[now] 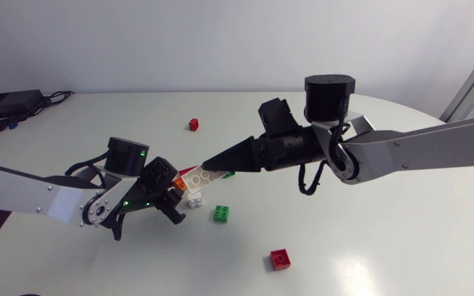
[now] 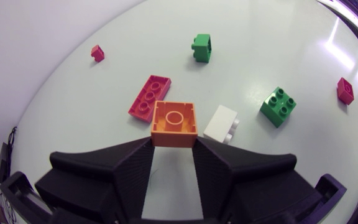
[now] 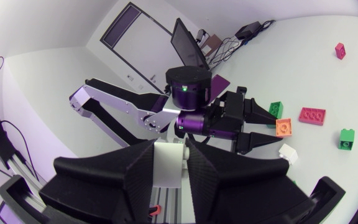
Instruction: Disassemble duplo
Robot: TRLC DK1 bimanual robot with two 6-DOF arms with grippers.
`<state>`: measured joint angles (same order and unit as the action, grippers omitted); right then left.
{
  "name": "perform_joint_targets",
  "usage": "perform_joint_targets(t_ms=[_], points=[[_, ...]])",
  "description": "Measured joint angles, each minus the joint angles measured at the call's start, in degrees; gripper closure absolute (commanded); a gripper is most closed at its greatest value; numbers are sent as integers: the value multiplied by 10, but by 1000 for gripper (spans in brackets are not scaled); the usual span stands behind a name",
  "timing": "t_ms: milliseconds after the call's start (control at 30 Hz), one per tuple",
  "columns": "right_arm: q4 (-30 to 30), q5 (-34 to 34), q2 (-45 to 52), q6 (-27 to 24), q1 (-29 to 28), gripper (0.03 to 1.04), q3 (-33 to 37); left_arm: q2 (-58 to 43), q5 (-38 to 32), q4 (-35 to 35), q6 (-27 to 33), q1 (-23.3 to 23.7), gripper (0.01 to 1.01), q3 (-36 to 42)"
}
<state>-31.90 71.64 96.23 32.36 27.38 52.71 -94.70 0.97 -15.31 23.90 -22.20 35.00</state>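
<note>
The left gripper [image 2: 173, 143], entering the head view from the lower left, is clamped on an orange square plastic brick [image 2: 174, 123]. The brick sits right at the fingertips with a finger against each of two opposite sides. Its hollow face with a single round tube is turned toward the left wrist camera.

The right gripper [image 3: 171, 142] comes in from the right edge of the head view and reaches past the centre of the frame. It is closed on a long white plastic brick [image 3: 166, 165], pinched between its two wedge fingers. In the head view this white brick shows its hollow underside just left of centre, right beside the orange one. I cannot tell whether the two bricks touch.

Loose pieces lie on the white table [image 1: 385, 247]. A small white brick [image 1: 194, 201] rests under the two grippers, and a green square brick [image 1: 221, 214] is just to its lower right. A red square brick [image 1: 281, 259] sits alone toward the bottom centre. A tiny red brick [image 1: 193, 124] lies well apart in the upper middle. A second green brick [image 1: 230, 173] peeks out from beneath the right gripper. In the left wrist view a flat red oblong brick [image 2: 149, 96] lies just beyond the orange brick.
</note>
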Motion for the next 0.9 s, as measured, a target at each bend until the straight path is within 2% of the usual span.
perform_joint_targets(t_ms=[400,500,567,833,900], points=[[0,0,0,-2,0,802,0,-37,-4,28,-11,33,656,26],[0,0,0,-2,0,802,0,-41,-3,30,-13,33,490,30],[0,0,0,-2,0,802,0,-44,-4,33,-13,33,415,30],[0,-8,0,-2,-4,803,0,-46,-3,36,-13,33,274,32],[0,-19,0,-4,-7,833,0,-46,-4,36,-13,33,257,32]])
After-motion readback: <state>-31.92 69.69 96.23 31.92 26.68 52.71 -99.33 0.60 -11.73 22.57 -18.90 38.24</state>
